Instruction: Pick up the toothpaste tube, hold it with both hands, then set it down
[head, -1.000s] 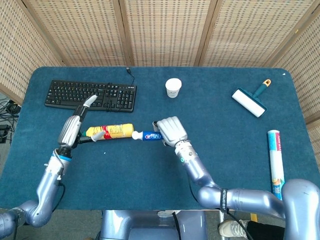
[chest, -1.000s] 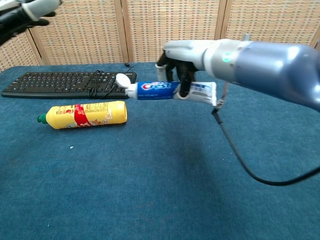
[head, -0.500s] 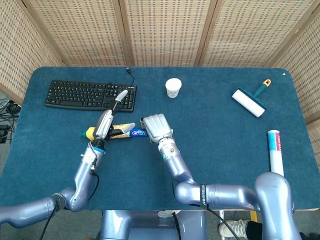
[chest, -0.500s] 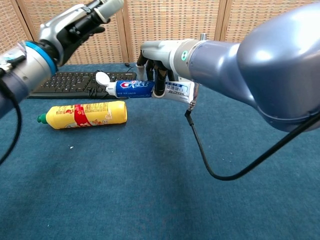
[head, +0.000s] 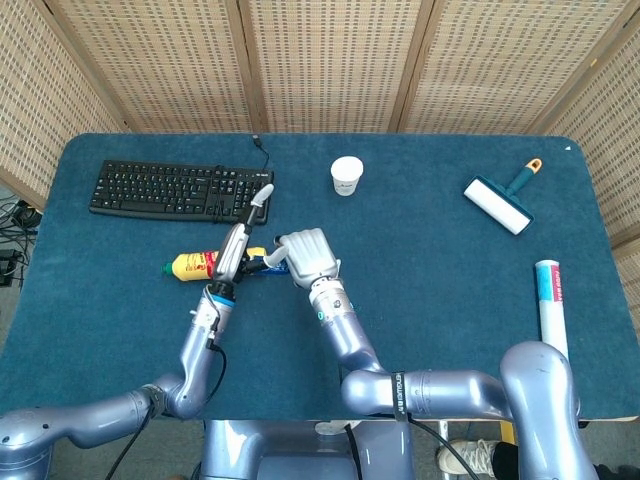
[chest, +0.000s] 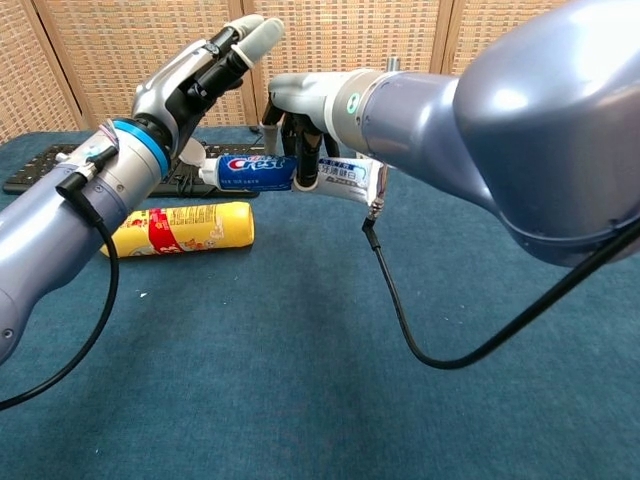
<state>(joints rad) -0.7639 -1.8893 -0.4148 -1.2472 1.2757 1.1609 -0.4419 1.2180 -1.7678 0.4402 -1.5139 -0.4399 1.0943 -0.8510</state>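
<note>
The right hand (chest: 305, 125) is gripping the toothpaste tube (chest: 285, 174) in the air, upper middle of the chest view. The tube is lying sideways, cap pointing left toward the left hand (chest: 205, 75), spread wide just beside it.

Toothpaste tube (head: 268, 261) in right hand (head: 303, 256), left hand (head: 238, 244) alongside, fingers extended.

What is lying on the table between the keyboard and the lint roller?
A white paper cup stands between the keyboard and the lint roller, as the head view shows.
</note>
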